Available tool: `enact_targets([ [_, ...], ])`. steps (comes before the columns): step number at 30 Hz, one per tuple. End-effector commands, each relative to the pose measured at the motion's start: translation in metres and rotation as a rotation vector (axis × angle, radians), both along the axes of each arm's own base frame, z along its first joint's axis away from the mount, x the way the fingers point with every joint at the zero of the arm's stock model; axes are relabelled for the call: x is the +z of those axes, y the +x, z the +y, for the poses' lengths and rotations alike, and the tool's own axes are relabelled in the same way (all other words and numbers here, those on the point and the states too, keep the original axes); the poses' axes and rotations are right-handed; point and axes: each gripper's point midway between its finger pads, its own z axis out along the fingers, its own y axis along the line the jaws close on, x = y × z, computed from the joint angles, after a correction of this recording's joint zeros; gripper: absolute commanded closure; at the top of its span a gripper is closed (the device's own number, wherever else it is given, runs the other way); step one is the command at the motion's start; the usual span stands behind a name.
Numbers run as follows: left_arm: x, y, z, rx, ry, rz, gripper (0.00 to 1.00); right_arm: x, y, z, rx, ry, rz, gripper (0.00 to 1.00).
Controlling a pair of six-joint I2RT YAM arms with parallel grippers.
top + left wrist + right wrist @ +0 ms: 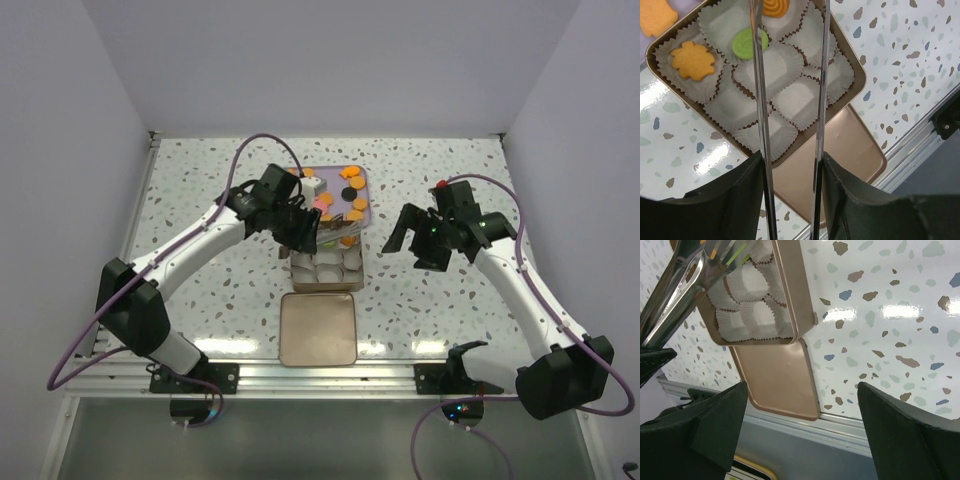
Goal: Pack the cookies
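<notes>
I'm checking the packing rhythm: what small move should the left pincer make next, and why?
Probably lift the left pincer clear of the tin. It stands open, the orange swirl cookie lying loose in a paper cup between its fingers, so it looks placed. Several cups are empty and more cookies wait on the tray.

No writing, label, brand, number or sign can be read in any view. The green round cookie in the square gold-coloured metal tin bears faint raised marks, too blurred to make out as letters.
</notes>
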Motion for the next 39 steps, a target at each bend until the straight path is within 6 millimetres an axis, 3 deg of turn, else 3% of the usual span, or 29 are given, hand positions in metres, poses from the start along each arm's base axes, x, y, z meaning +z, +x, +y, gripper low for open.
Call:
enact_targets([
  [1,0.006,0.012,-0.011,-0.003,-0.039,-0.058,0.49,0.008,-0.001,-0.005,-0.012,-0.017,-0.020,0.05],
  [6,0.026,0.021,-0.009,0.021,-0.038,-0.112,0.49,0.009,0.002,-0.005,-0.013,-0.021,-0.023,0.05],
  [9,0.049,0.033,-0.007,0.050,-0.032,-0.167,0.49,0.009,0.004,-0.004,-0.016,-0.019,-0.024,0.05],
  [18,0.070,0.054,0.005,0.131,0.022,-0.214,0.49,0.005,0.012,0.001,-0.023,0.001,-0.022,0.05],
  [31,0.054,0.106,0.042,0.349,0.125,-0.200,0.49,0.004,0.029,0.011,-0.014,0.029,-0.020,0.05],
  [39,0.013,0.133,0.040,0.371,0.201,-0.134,0.49,0.001,0.045,0.020,0.022,0.040,-0.010,0.05],
])
